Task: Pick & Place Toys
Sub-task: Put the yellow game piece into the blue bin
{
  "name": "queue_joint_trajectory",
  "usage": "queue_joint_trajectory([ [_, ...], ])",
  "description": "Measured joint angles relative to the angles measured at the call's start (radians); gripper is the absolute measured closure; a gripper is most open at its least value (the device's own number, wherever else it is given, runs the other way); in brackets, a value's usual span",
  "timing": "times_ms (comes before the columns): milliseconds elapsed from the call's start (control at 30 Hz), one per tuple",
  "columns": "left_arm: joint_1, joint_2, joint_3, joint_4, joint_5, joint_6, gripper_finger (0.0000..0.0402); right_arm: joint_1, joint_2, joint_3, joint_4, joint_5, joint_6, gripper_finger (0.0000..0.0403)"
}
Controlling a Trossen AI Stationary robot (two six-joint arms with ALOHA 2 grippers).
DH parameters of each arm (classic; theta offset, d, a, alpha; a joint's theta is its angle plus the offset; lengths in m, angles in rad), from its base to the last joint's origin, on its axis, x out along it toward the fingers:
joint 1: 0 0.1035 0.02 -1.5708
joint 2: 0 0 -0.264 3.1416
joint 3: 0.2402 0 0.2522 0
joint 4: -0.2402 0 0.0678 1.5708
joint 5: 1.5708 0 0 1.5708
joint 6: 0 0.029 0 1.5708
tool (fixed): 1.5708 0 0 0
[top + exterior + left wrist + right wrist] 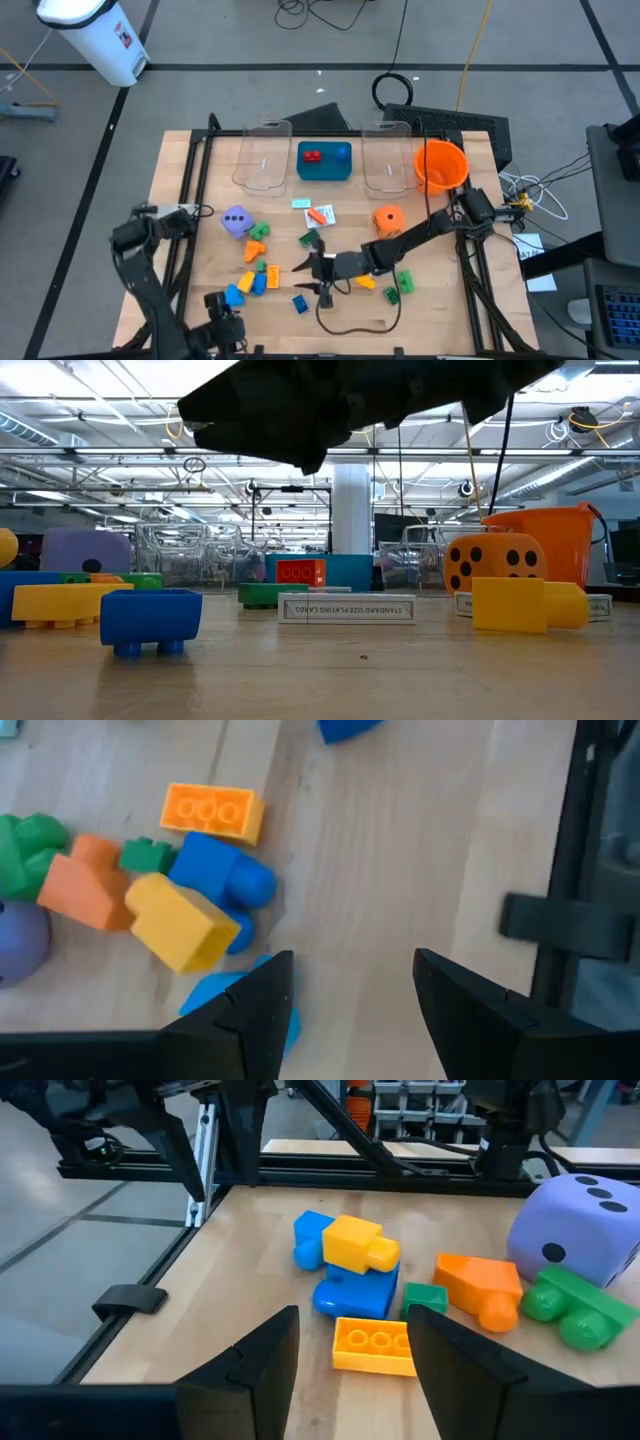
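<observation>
Open and empty, right end effector (312, 272) hovers beside orange brick (375, 1346).

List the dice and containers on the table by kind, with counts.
Dice: 2 (purple die, orange die)
Clear bins: 2
Bowl: 1
Tray: 1
Total: 6

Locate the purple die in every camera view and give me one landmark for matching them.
High view: the purple die lies left of centre, above the brick cluster.
Low view: far left, behind the yellow brick.
Left wrist view: only a sliver at the left edge.
Right wrist view: far right, large.
Shared landmark: the green brick touching the die, also seen at.
</observation>
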Motion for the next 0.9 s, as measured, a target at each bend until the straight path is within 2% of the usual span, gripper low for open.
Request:
queue_joint_trajectory([
  [100, -0.018, 0.052, 0.039, -0.074, 0.008, -0.024, 0.019, 0.031, 0.0, 0.0, 0.0, 0.032, 0.012, 0.022],
  [233, -0.034, 0.066, 0.037, -0.091, 0.008, -0.037, 0.019, 0.065, 0.0, 0.0, 0.0, 0.053, 0.051, 0.022],
  [433, -0.054, 0.066, 0.036, -0.137, -0.065, -0.038, 0.019, 0.102, 0.0, 0.0, 0.003, 0.055, 0.092, 0.022],
  [567, -0.055, 0.066, 0.036, -0.148, -0.075, 0.012, 0.019, 0.117, 0.0, 0.0, 0.004, 0.062, 0.093, 0.022],
  [767, -0.043, 0.066, 0.036, -0.148, -0.098, 0.095, 0.019, 0.146, 0.0, 0.0, 0.004, 0.18, 0.119, 0.022],
  [900, -0.029, 0.066, 0.035, -0.148, -0.098, 0.114, 0.019, 0.158, 0.0, 0.0, 0.004, 0.181, 0.119, 0.022],
])
